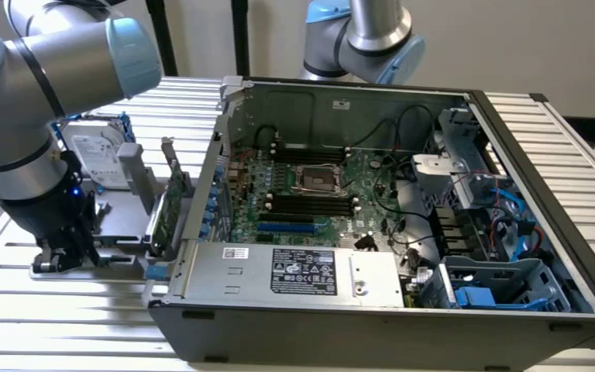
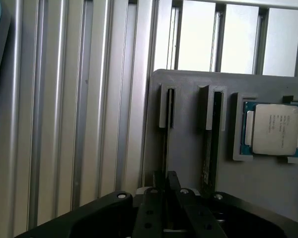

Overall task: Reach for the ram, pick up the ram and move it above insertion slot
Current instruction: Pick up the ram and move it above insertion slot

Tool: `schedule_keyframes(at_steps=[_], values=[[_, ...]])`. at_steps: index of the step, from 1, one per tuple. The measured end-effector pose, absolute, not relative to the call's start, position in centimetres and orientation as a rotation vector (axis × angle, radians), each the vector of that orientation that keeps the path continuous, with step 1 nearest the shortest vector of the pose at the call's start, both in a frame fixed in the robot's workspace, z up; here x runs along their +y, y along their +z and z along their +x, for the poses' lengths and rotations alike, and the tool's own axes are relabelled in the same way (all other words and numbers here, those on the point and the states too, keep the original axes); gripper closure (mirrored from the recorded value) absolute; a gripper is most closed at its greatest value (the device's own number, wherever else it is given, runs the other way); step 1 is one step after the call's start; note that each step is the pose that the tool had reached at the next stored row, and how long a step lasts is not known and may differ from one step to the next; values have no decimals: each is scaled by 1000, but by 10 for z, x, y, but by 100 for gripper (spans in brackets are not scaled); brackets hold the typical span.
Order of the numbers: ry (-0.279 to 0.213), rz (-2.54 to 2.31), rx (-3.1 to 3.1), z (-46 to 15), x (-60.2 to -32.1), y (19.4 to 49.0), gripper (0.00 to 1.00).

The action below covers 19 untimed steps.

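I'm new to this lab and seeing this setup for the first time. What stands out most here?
The open dark-grey computer case with its green motherboard sits in the exterior view's middle. At that view's left, the silver-and-blue robot arm angles down, its gripper at a slotted grey holder plate that carries a square silver processor chip.

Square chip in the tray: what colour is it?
Silver chip, teal rim; wrist view best.

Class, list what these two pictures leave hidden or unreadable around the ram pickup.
1. Wrist view: the ram stands edge-on in the gray holder; slot walls hide its chips.
2. Exterior view: the gripper blocks the ram.
3. Wrist view: the processor carries lettering too small to read.
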State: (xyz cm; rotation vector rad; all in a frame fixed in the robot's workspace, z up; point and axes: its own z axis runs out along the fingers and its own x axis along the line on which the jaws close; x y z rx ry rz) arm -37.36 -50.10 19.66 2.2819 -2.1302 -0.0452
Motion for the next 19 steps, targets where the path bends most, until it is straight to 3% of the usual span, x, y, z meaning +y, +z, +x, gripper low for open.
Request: schedule_keyframes(at_steps=[1, 19], values=[[-46, 2282, -2130, -373, -501, 197, 85], [-47, 2261, -2151, -373, -501, 197, 86]])
